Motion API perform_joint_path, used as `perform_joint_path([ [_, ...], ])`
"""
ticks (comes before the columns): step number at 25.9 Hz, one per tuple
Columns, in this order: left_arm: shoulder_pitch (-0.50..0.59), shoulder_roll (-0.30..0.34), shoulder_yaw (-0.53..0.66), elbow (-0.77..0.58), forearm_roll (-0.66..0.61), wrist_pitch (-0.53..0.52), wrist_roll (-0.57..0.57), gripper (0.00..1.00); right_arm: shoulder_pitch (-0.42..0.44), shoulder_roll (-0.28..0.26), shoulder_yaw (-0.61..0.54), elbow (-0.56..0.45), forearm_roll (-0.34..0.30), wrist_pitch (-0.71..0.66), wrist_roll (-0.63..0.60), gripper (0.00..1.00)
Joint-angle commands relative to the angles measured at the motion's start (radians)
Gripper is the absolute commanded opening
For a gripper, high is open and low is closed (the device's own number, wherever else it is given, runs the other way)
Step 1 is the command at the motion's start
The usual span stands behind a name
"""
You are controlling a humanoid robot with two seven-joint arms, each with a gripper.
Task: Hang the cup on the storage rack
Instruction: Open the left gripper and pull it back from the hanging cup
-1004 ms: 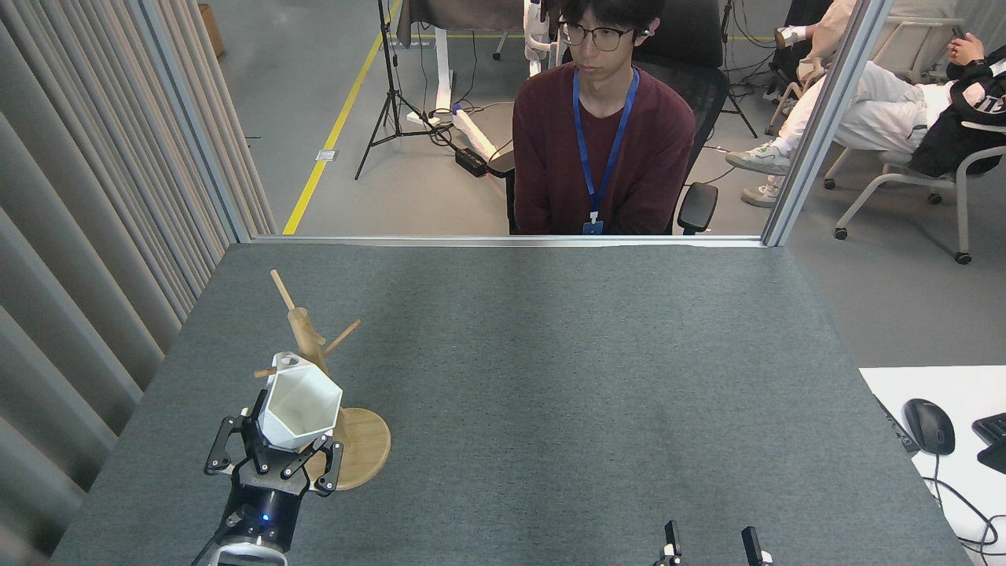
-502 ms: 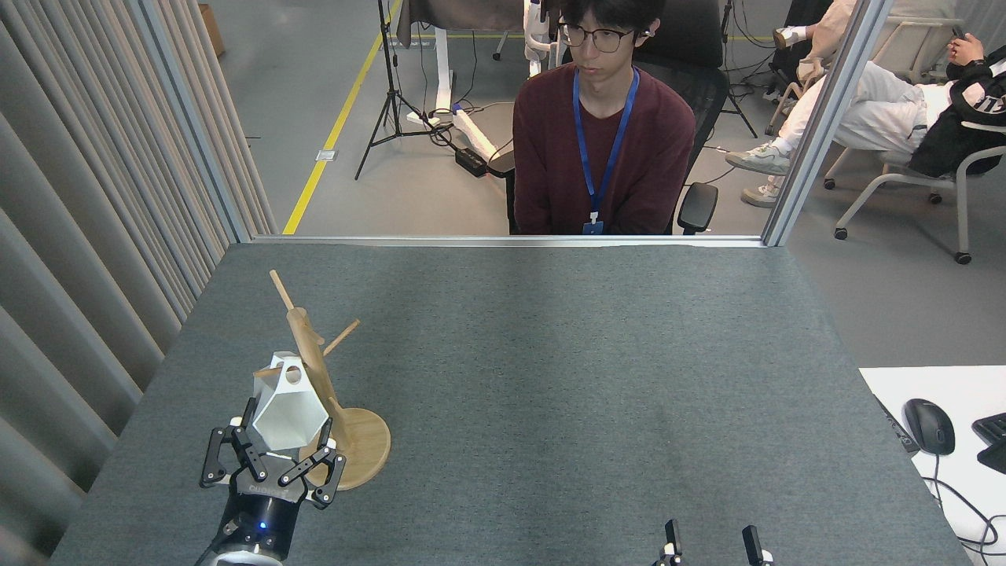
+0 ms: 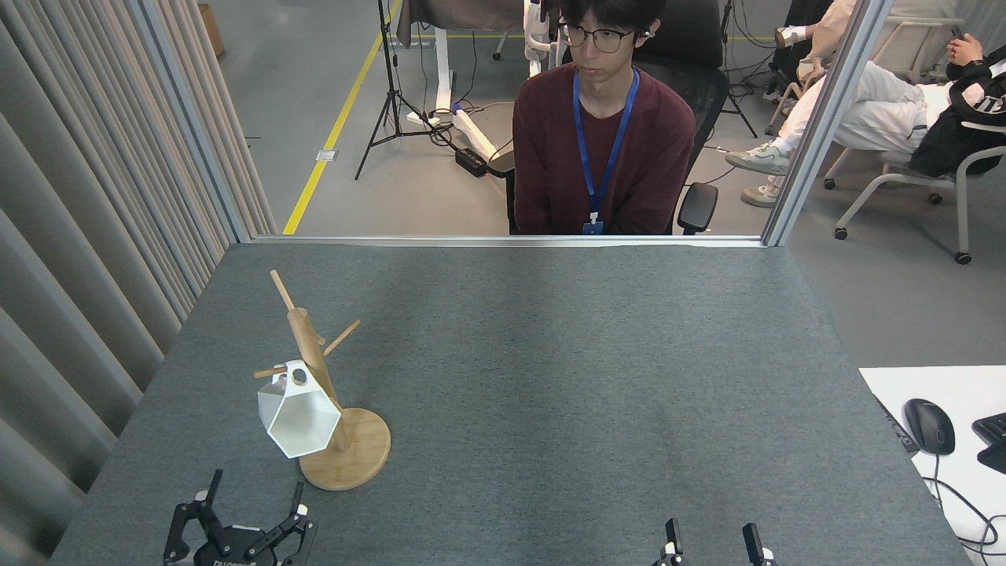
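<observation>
The white faceted cup (image 3: 298, 414) hangs by its handle on the left peg of the bamboo storage rack (image 3: 330, 393), mouth tilted down toward the round base. No gripper touches it. My left gripper (image 3: 253, 497) sits low at the bottom left, below and in front of the cup, its fingers spread open and holding nothing. Only the two fingertips of my right gripper (image 3: 709, 538) poke up at the bottom edge, set apart with nothing between them.
A person in a maroon sweater (image 3: 603, 149) sits behind the far table edge. A grey curtain (image 3: 94, 236) runs along the left side. A mouse (image 3: 929, 425) and keyboard corner lie on a white desk at the right.
My left gripper let go of the cup, opened and drew back down toward the bottom edge. The cup now hangs on the rack's peg on its own. The right gripper stayed put.
</observation>
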Motion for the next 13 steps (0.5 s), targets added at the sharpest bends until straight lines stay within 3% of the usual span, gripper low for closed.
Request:
perform_joint_path([
  [1,0.088,0.036,0.015,-0.085,0.199,-0.149,-0.003,0.99,0.012,-0.004,-0.001,-0.021,0.0,0.0,0.006,0.99],
  [4,0.154,0.069,0.032,-0.102,0.373,-0.267,-0.012,0.99,0.045,-0.019,-0.001,-0.052,0.003,0.0,0.006,0.99],
  [13,0.198,0.089,0.032,-0.168,0.512,-0.323,-0.054,0.99,0.075,-0.04,-0.01,-0.053,0.001,0.008,0.006,0.99],
])
